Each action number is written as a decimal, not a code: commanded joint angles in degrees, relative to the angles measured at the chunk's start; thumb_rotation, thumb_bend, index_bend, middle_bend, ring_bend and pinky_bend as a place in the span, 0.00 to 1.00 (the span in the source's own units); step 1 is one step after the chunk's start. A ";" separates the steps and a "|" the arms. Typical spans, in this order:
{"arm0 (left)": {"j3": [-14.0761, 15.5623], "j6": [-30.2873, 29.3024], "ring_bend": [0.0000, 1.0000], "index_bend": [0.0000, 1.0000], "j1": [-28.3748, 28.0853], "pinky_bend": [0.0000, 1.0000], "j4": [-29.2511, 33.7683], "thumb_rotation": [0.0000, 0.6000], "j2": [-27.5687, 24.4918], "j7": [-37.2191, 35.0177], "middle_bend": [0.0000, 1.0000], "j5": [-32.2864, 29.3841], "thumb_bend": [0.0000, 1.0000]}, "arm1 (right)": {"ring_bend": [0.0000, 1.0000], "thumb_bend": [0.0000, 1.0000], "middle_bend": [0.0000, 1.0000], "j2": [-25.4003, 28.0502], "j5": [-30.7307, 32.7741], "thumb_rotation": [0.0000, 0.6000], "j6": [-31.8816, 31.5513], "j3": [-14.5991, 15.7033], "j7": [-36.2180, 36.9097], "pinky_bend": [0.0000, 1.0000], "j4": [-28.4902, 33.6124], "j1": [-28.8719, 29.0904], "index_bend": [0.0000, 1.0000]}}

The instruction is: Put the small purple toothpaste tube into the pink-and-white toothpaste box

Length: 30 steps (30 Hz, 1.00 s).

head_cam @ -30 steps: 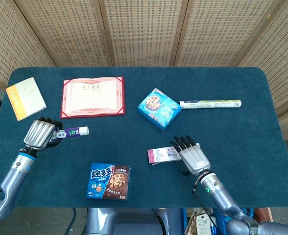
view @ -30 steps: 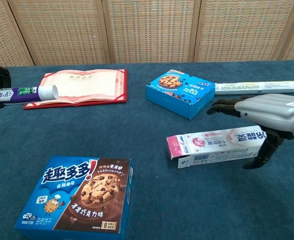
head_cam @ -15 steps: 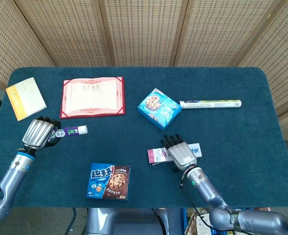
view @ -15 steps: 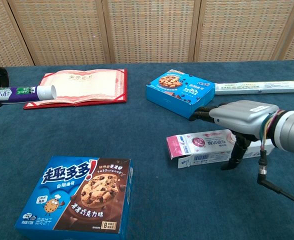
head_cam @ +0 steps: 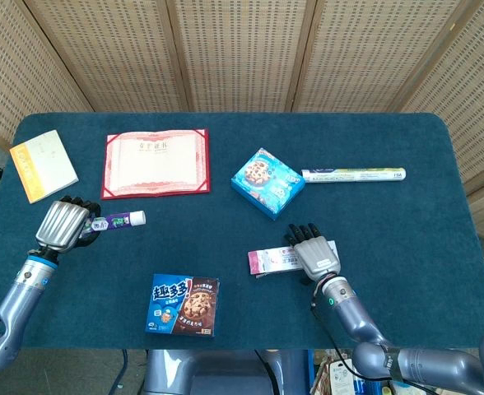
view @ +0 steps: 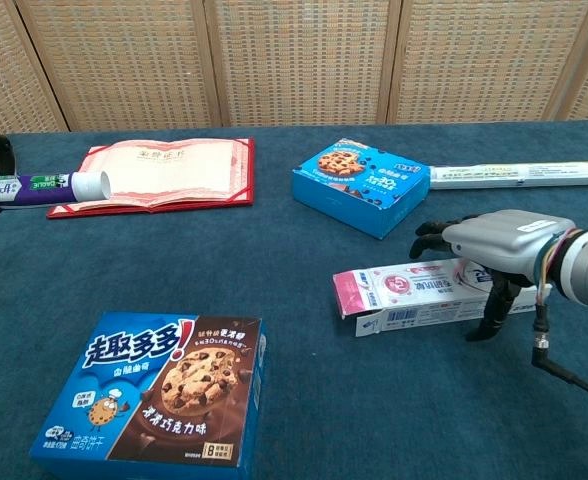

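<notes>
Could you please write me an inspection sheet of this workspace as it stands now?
Surface: dark teal table.
Job's things: purple toothpaste tube held above the table at left; pink-and-white toothpaste box lying flat, open flap toward the left.
Clutter: two blue cookie boxes, red certificate folder, yellow booklet, long white roll.
Hands: left hand grips the tube; right hand over the box's right end.
Cables: thin cable by right wrist.
Surroundings: woven screen panels.
</notes>
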State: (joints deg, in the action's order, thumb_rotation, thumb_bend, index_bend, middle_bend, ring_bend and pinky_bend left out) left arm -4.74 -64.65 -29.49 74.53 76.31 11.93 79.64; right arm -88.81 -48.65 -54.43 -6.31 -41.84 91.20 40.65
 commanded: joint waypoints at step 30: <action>-0.05 -1.34 0.44 0.86 0.07 0.41 1.19 1.00 -0.26 -1.01 0.64 1.58 0.47 | 0.40 0.18 0.52 -3.15 -5.44 1.00 -8.65 -2.49 8.00 0.49 -0.03 -3.11 0.62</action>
State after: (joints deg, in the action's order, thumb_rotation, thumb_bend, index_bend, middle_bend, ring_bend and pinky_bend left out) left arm -4.80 -65.98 -29.43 75.72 76.05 10.94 81.21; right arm -91.78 -55.29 -62.44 -8.02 -33.33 90.16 37.72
